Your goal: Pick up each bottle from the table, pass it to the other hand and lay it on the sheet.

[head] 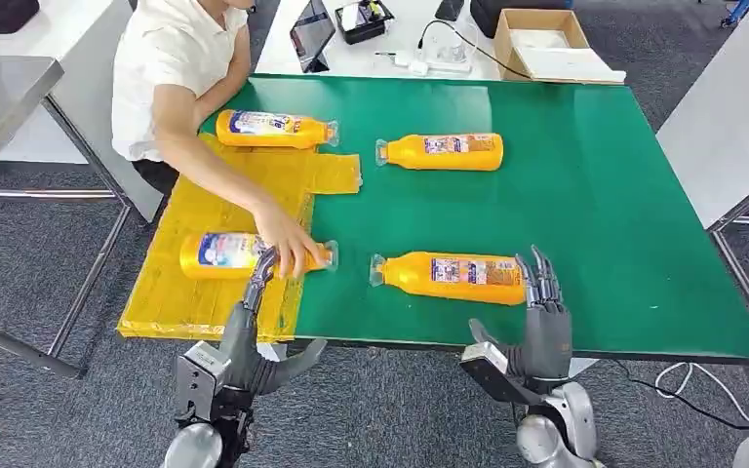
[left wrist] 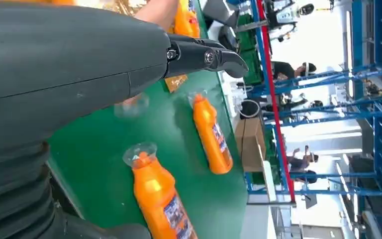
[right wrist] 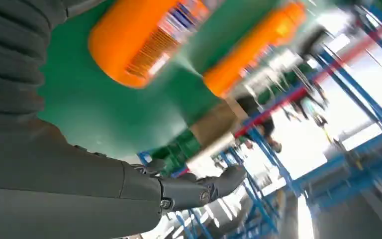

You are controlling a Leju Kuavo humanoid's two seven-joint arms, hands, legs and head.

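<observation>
Bottles of orange plastic lay flat: two on the yellow sheet (head: 171, 292), two on the green table (head: 595, 195). The right hand (head: 542, 292), fingers apart and holding nothing, stood at the nearest bottle (head: 453, 276); it risked rolling away. The left hand (head: 258, 283), also unclosed, neared a person's hand (head: 288, 244), risking collision.

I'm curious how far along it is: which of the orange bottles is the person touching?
The near bottle on the yellow sheet; the person's hand rests on its neck end. The other three lie untouched.

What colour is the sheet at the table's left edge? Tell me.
Yellow; the flat sheet shows best in the head view.
</observation>
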